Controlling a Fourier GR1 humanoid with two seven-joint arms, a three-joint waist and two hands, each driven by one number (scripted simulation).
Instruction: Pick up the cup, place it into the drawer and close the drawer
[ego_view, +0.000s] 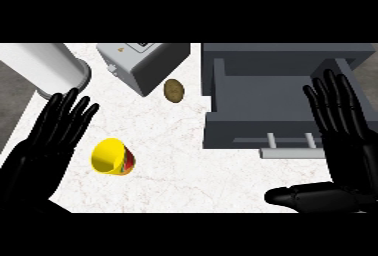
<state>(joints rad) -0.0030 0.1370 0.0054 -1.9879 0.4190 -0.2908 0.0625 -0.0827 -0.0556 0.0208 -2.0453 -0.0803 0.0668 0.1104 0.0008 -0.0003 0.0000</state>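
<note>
Nothing of the task looks done yet: the yellow cup (111, 157) stands upright on the white marble counter (184, 165), at about eight o'clock from the middle of the view, and no hand holds it. The grey drawer (273, 107) stands pulled open at about two o'clock, its inside bare as far as can be seen, with its bar handle (291, 150) facing the near edge. So the pick-up, the placing and the closing are, by my judgement, all still to do. The cup's long axis runs straight up from the counter; its open mouth faces straight up, while its base, with a red and green band, rests on the counter. The left hand (52, 135) is wide, fingers straight and spread, just beside the cup at its nine o'clock side, not visibly touching it. The right hand (343, 130) is wide too, fingers straight and pointing to twelve o'clock, over the drawer's right side, its thumb stretched toward nine o'clock. A potato (173, 90) lies at twelve o'clock, between a toaster (144, 62) and the drawer; a white cylinder (48, 65) stands at ten o'clock
</note>
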